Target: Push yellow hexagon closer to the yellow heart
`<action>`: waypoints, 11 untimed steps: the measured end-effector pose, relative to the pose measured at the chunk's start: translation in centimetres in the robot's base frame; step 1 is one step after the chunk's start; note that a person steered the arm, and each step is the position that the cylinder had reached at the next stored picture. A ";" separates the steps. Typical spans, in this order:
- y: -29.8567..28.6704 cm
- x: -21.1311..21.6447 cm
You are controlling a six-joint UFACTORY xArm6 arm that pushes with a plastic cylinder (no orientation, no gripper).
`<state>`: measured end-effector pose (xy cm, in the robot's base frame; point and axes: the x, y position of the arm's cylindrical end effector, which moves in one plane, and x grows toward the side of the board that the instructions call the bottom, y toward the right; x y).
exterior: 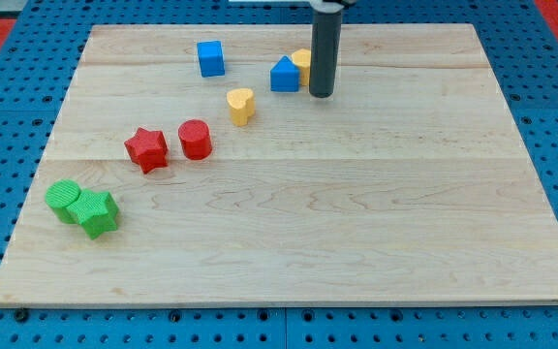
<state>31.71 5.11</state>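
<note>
The yellow hexagon (301, 64) sits near the view's top, partly hidden behind my rod and touching the blue triangular block (284, 75) on its left. The yellow heart (241, 105) lies lower and to the left of them. My tip (321, 95) rests on the board just right of and slightly below the hexagon, next to it.
A blue cube (211, 58) stands at the top left of centre. A red cylinder (195, 140) and a red star (146, 148) lie at mid-left. A green cylinder (63, 201) and a green star (96, 212) touch at the lower left. The wooden board (356, 213) has edges all round.
</note>
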 end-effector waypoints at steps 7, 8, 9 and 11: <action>-1.8 -7.0; -3.8 -3.8; -3.8 -3.1; -5.2 -4.8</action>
